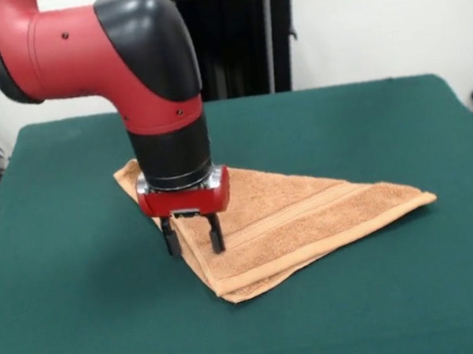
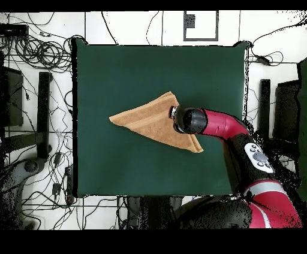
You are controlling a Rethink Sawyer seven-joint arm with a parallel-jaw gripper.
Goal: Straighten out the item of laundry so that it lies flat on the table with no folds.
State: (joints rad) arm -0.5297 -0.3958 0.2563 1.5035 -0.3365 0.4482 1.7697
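So the small tan-orange terry towel is nowhere near flat yet. It's doubled over into a triangle, with two layers showing along the lower edge in the front view, and the woven border bands can be seen running across the top layer. It's sitting around the middle of the big dark green felt-topped bench, a bit right of centre in the front view.

The red and black gripper is lowered onto the left edge of the triangle, and the black fingers are spread fully apart, one at the fabric's edge and one on top of it. No cloth is actually pinched yet, tbh. It looks like a grab is being set up so the top layer can be peeled back. Basically the whole unfolding is left to do, plus any smoothing.

The bench is bare apart from the towel, so plenty of room is available for spreading it out. A white floor covered in tangled black cables is seen around the bench in the overhead view.
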